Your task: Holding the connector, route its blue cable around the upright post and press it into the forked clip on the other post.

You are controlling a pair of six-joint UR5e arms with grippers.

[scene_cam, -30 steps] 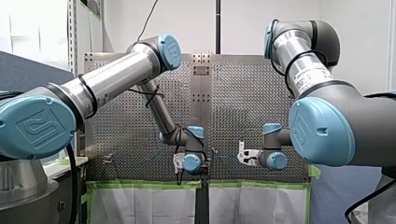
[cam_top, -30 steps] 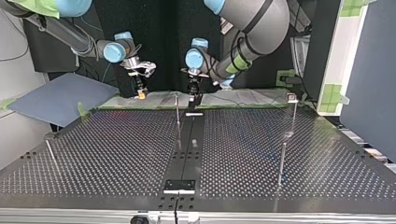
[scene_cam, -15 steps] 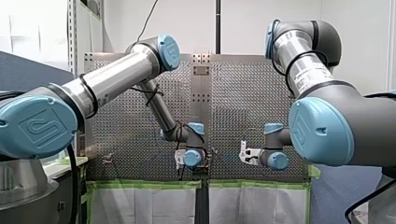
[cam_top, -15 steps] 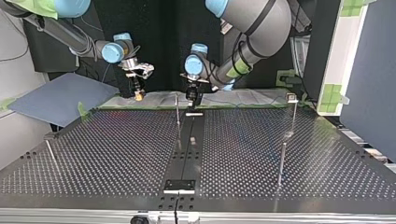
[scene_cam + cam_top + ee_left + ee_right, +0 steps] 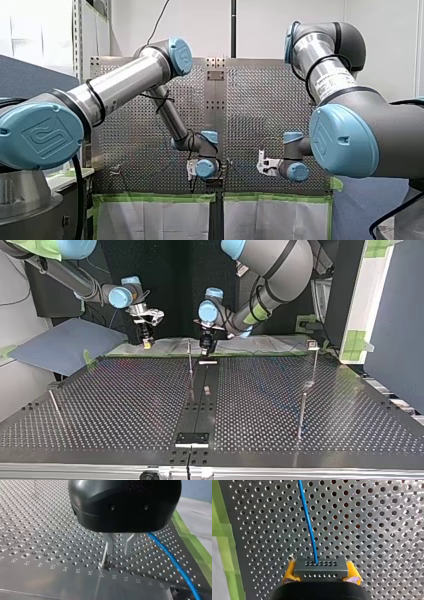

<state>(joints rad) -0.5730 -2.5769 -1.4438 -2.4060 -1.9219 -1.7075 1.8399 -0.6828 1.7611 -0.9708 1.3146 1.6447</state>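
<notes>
- Top view, nearest me: small plate point(image 5: 191, 439) on the dark centre strip point(image 5: 200, 405) at the near edge of the table point(image 5: 125, 410).
- Next back: thin post point(image 5: 301, 415) at the view's right. Another thin post point(image 5: 54, 404) sits at the left edge, leaning.
- Further back on the right: tall post point(image 5: 315, 367) with a small fitting point(image 5: 312, 344) on top. It's too small to read the shape.
- Near the far edge: centre post point(image 5: 190, 360), upright, just beside the strip.
- My left gripper point(image 5: 205, 347) hangs over the far end of the strip, right next to the centre post.
- Left wrist view: the metal fingers point(image 5: 110, 545) are apart with nothing between them, and the post stands just outside one finger. The blue cable point(image 5: 172, 560) runs past on the other side, near the table surface and clear of the fingers.
- My right gripper point(image 5: 146, 342) is furthest back at the view's left, near the table's far edge.
- Right wrist view: the yellow pads point(image 5: 289, 573) are clamped on the dark connector point(image 5: 320, 568).
- The cable leaves the connector's face and runs straight ahead over the perforated table, with green tape point(image 5: 222, 530) off to the side.
- I can't make out the cable in the top view.
</notes>
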